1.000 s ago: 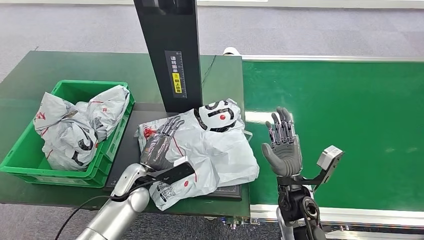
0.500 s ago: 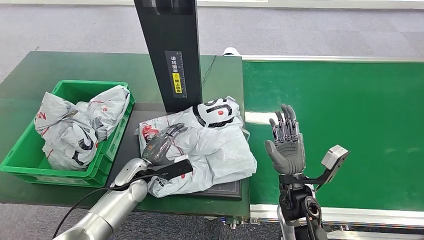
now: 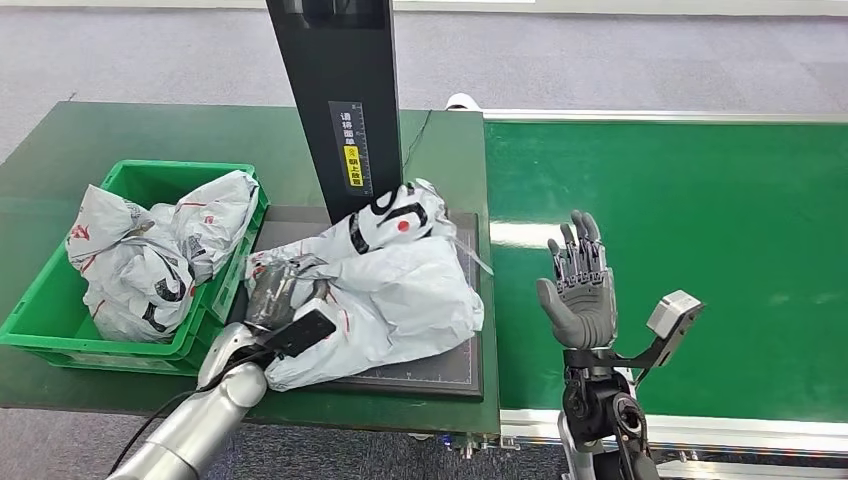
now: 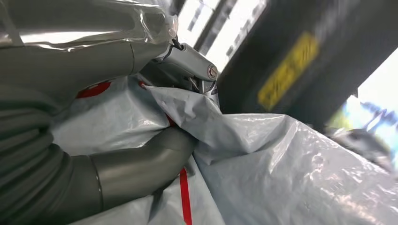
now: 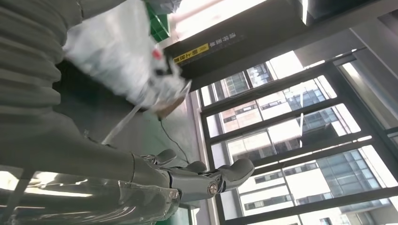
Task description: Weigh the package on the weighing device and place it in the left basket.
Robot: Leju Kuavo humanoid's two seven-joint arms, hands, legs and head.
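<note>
From the head view, my left hand (image 3: 275, 292) gripped the near-left edge of the grey-white package (image 3: 385, 275), which lay on the dark weighing platform (image 3: 462, 365) at the foot of the black column (image 3: 335, 100). Just to the left, the green basket (image 3: 35, 325) held other crumpled bags (image 3: 155, 250). My right hand (image 3: 578, 290) stood upright over the green conveyor belt (image 3: 700, 250), fingers spread, holding nothing.

From my left wrist, my thumb (image 4: 141, 166) and fingers (image 4: 187, 58) pinched a fold of the package's plastic (image 4: 263, 154).

From my right wrist, my fingers (image 5: 206, 180) were extended and empty; the package (image 5: 122, 58) showed blurred beyond them.
</note>
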